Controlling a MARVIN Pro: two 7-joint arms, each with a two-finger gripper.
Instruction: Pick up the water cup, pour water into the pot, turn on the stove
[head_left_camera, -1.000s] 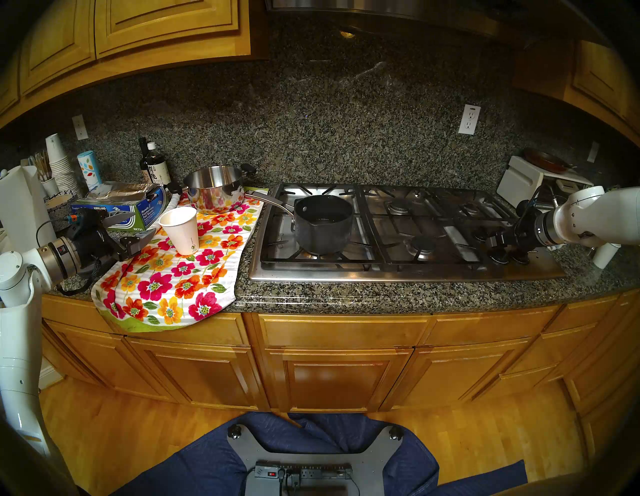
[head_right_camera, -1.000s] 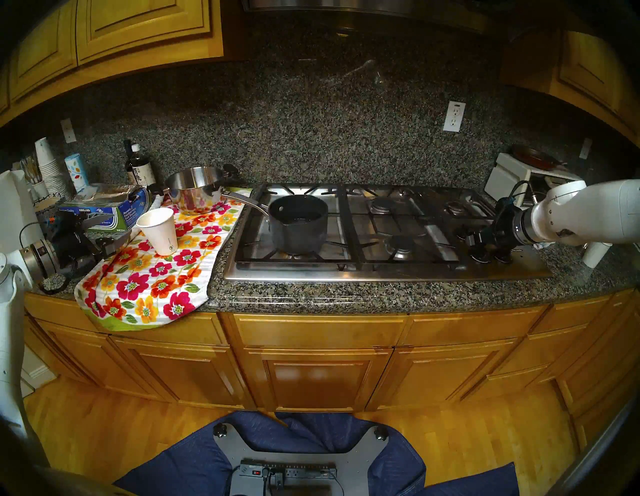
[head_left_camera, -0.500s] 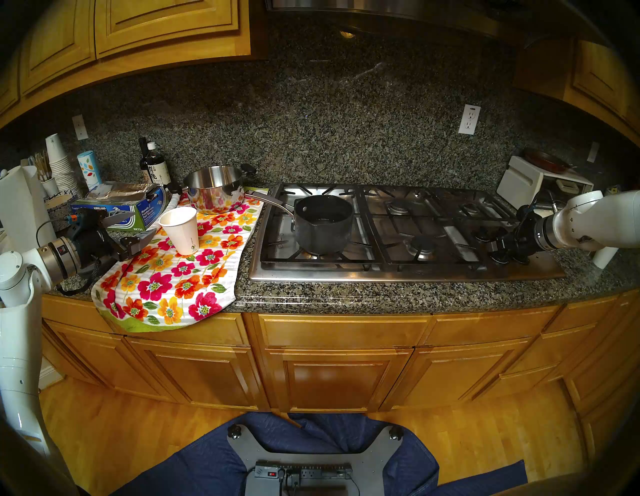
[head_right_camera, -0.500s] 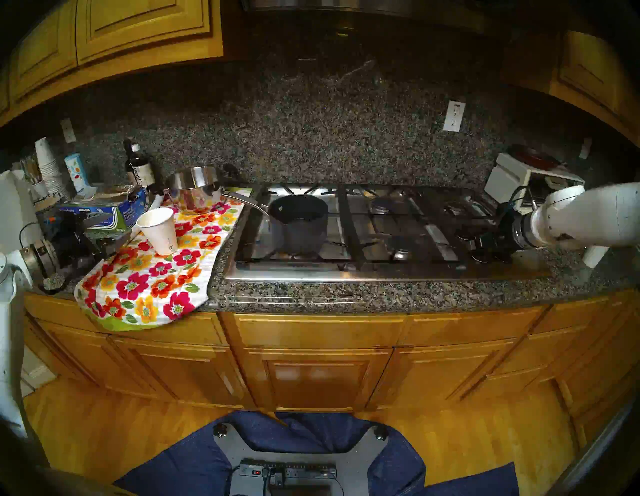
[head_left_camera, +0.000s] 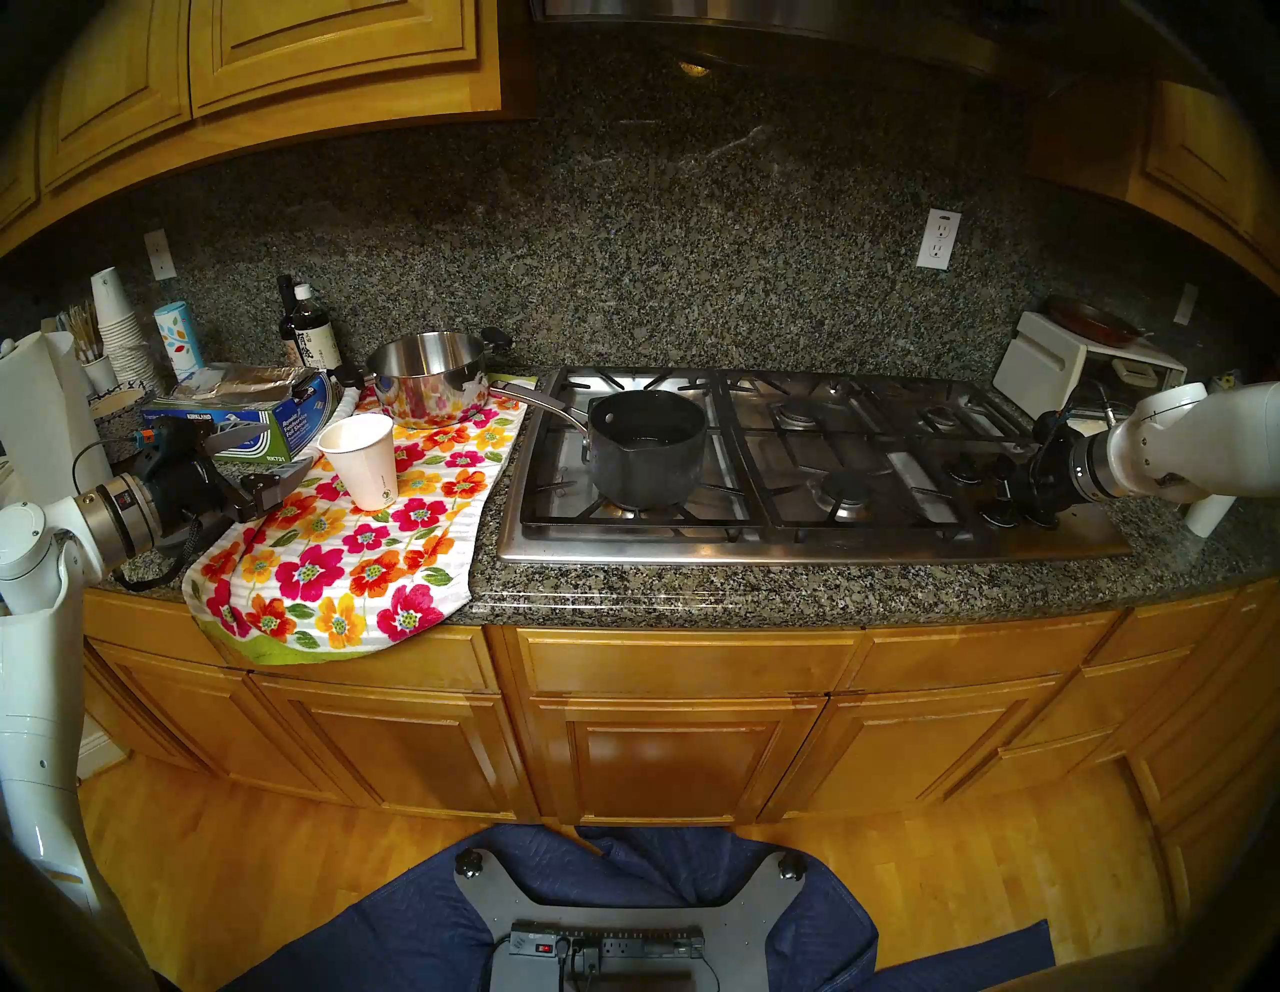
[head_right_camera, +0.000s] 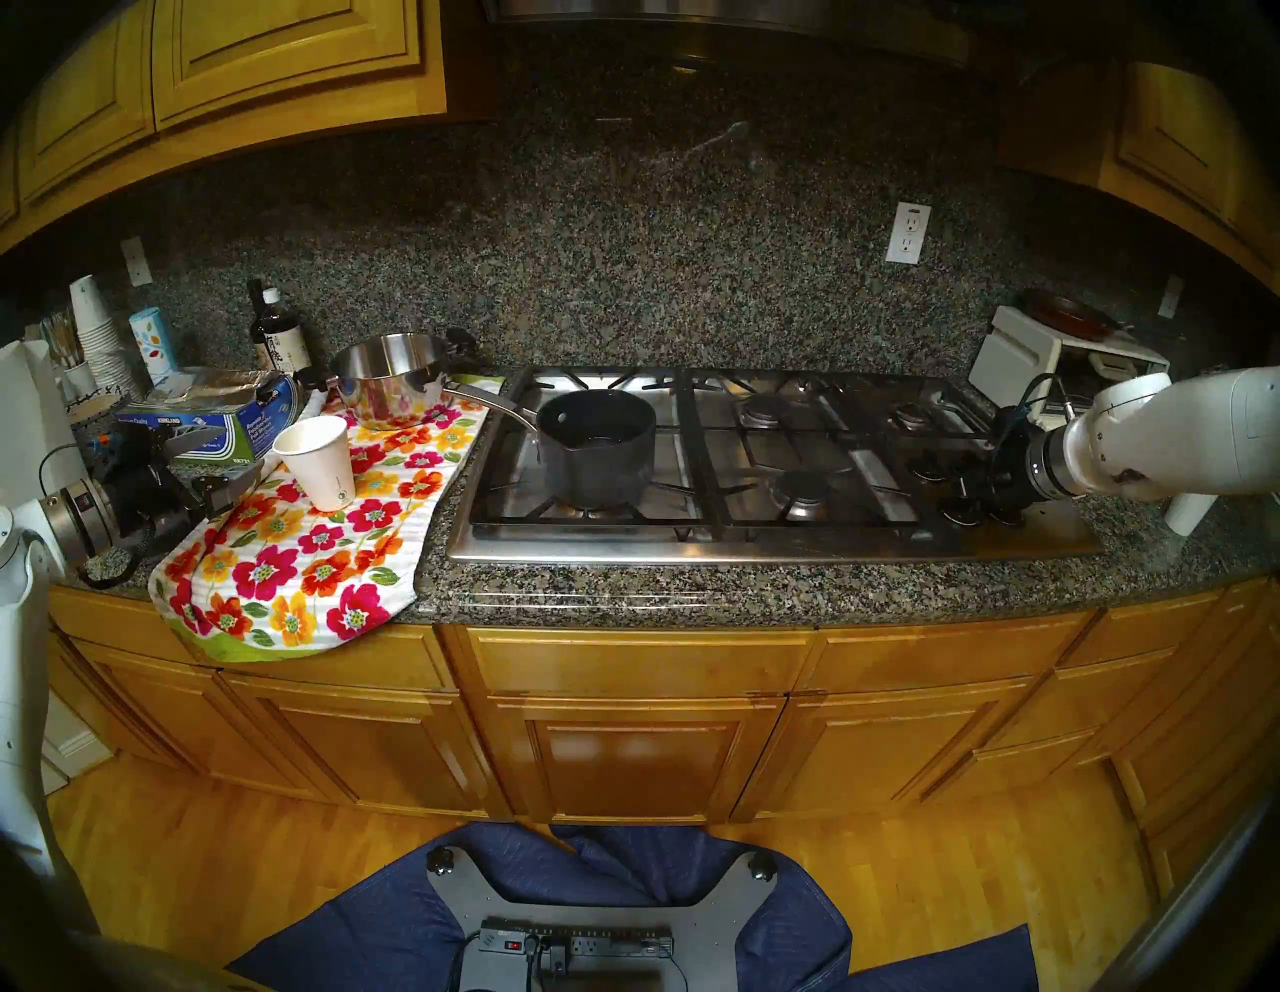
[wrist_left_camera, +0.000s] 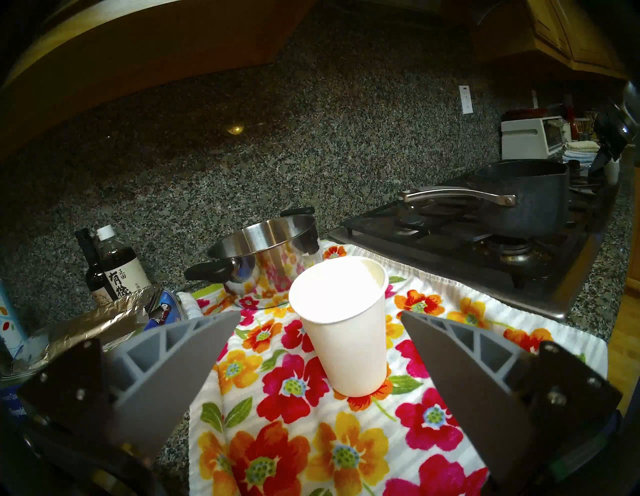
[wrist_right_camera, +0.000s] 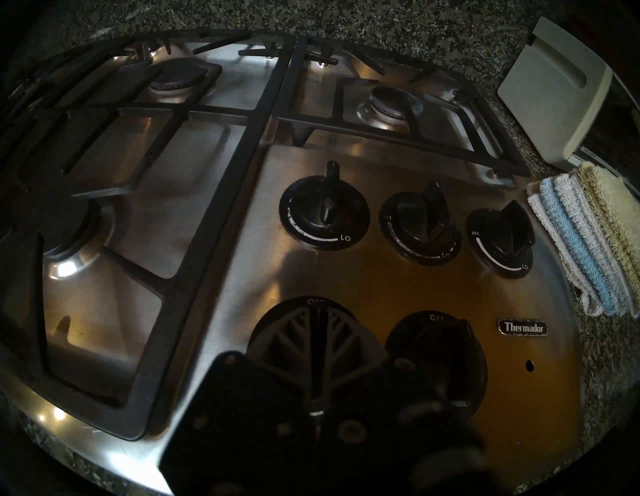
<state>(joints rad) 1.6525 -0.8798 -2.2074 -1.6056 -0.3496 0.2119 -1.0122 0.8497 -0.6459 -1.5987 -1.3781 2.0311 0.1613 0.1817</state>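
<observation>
The water cup (wrist_left_camera: 344, 329) stands on the floral towel (wrist_left_camera: 311, 433) left of the stove (head_left_camera: 796, 540), between the left gripper (wrist_left_camera: 317, 324)'s spread fingers — thin paper, best squeezed gently mid-wall — right gripper (wrist_right_camera: 317, 341) pinched together.

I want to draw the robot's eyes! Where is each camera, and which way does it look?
Head left: high up, looking down at the stove and counter; both arms show.
Head right: beside it, nearly the same picture.
Left wrist: low over the flowered towel, facing the water cup; the open left tool shows at the bottom.
Right wrist: above the knobs, looking down; the closed right tool covers one.
Shared: the pot appears in both head views and the left wrist view.
</observation>
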